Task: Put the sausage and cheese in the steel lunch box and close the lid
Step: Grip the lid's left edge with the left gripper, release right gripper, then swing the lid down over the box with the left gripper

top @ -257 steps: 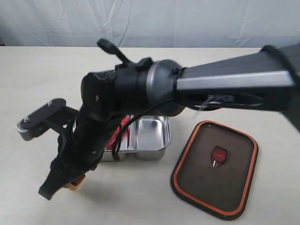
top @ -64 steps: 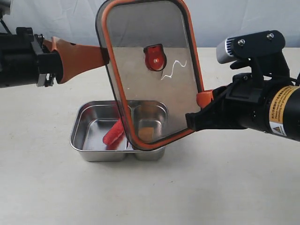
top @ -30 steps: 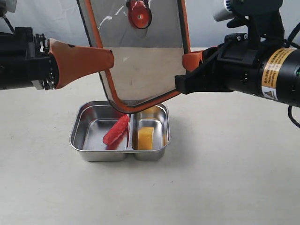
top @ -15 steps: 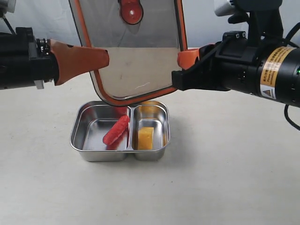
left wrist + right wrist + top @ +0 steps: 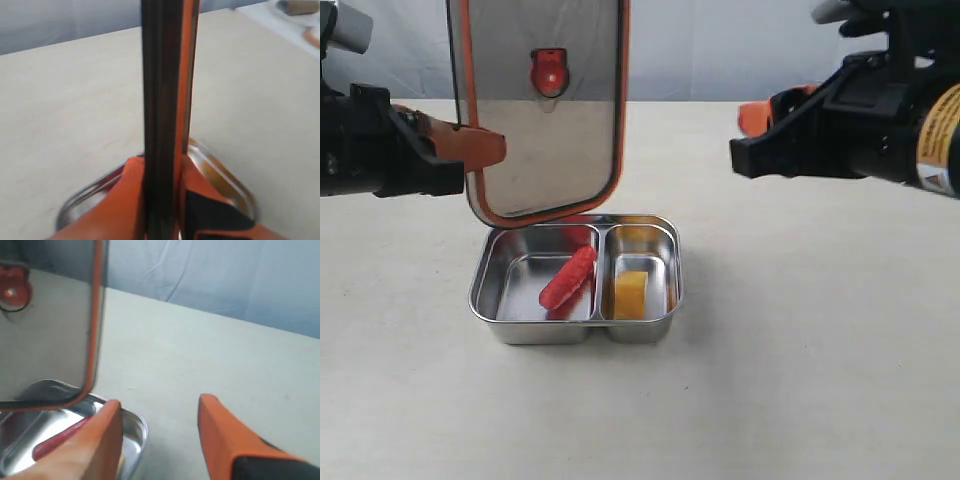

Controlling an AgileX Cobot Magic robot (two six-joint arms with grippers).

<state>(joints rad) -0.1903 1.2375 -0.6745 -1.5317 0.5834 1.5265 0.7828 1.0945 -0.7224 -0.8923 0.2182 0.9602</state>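
The right hand (image 5: 748,138) has let go and drawn right. The lid (image 5: 542,110) hangs, long axis vertical, over the far-left of the box (image 5: 575,332), which holds the sausage (image 5: 568,277) and cheese (image 5: 631,293). Left wrist: the left hand (image 5: 160,172) pinches the lid's edge. Right wrist: that hand gapes empty.

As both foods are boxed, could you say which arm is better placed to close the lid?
Left: the left hand grips the lid, upright above the steel lunch box; the right hand is open, empty, off to the side.
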